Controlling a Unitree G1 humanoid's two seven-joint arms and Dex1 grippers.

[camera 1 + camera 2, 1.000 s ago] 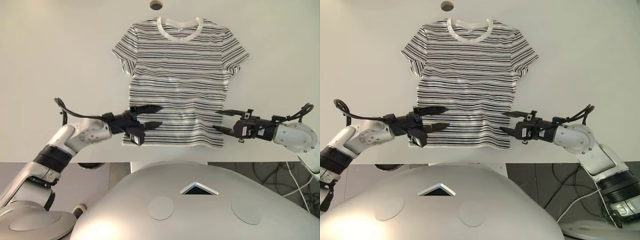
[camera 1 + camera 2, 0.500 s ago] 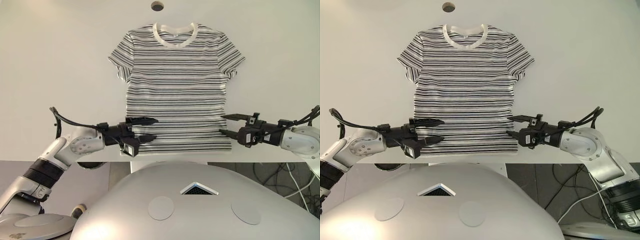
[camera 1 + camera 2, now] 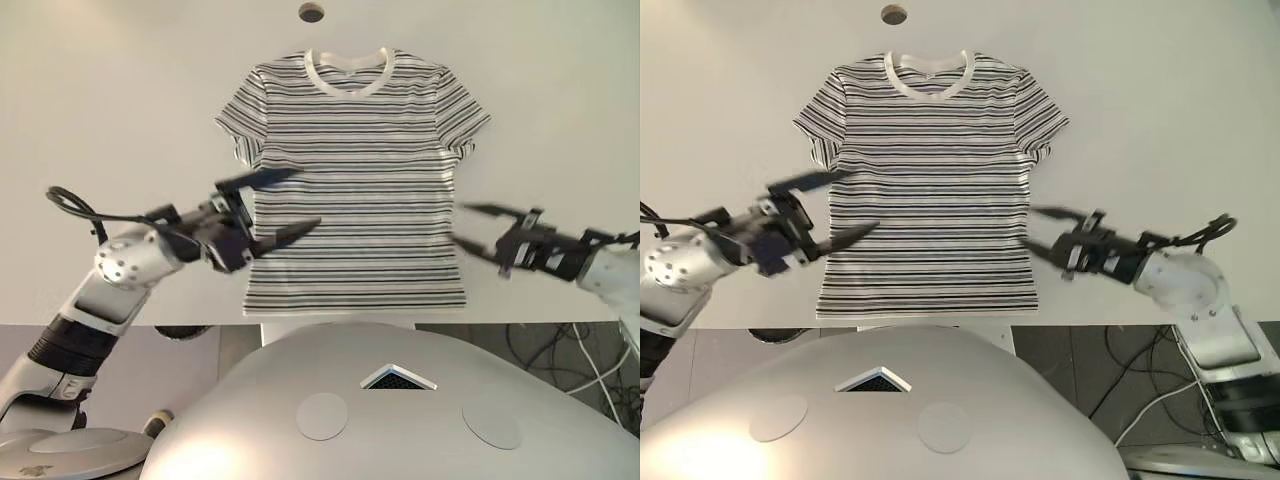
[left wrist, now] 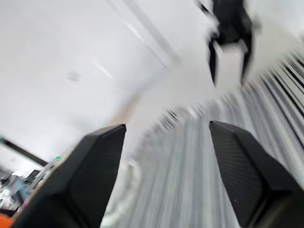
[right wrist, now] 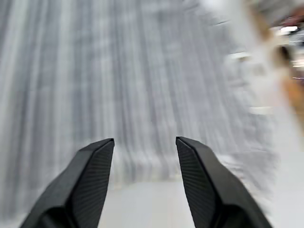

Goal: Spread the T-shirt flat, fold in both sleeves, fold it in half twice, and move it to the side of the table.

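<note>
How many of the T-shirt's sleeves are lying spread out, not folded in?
2. The left sleeve lies flat on the robot's left side of the T-shirt, beyond the left gripper; the right sleeve lies flat on the opposite side, beyond the right gripper. Nothing hides either.

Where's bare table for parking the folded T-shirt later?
Wide bare table lies either side of the T-shirt, beyond its sleeves. Crowded: the near strip, where the open left gripper hangs over the shirt's edge and the open right gripper beside the opposite edge.
</note>
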